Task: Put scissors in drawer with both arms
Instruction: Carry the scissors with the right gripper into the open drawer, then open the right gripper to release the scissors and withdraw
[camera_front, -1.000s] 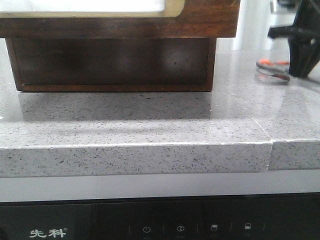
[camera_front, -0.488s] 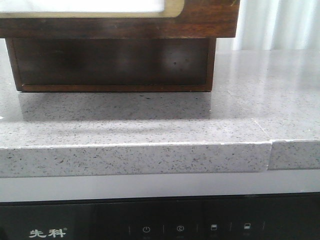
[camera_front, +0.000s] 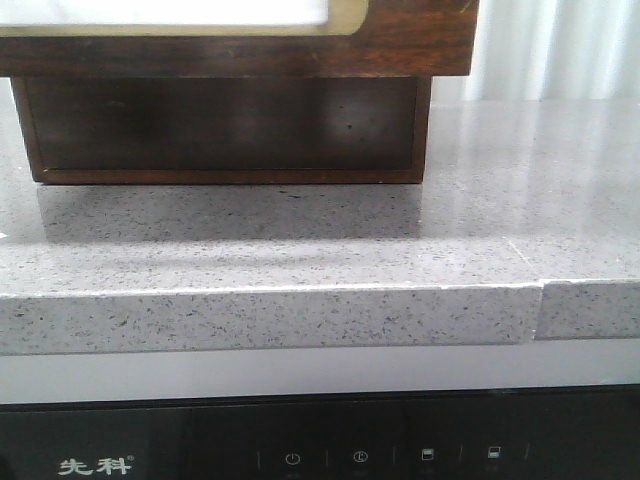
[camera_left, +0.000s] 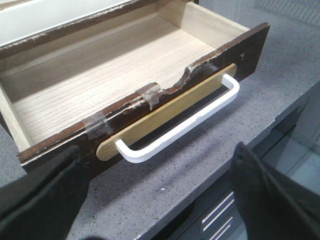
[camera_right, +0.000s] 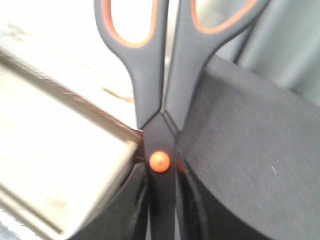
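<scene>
We've got the small dark-grey scissors w/ orange-lined loops (camera_right: 160, 115) clamped by the blades in our right gripper (camera_right: 161, 210), handles sticking out past the fingers, above a blurred pale wood surface. Our left gripper (camera_left: 160, 200) is spread wide, holding nothing, just off the white bar handle (camera_left: 180, 127) of the open dark-brown wooden drawer (camera_left: 100, 75). The drawer sits near the grey speckled stone countertop (camera_left: 165, 175)'s front edge.

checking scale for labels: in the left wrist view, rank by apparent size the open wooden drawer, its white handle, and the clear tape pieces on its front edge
1. Open wooden drawer, largest.
2. White bar handle.
3. Clear tape pieces, smallest; the two look alike, unranked.
</scene>
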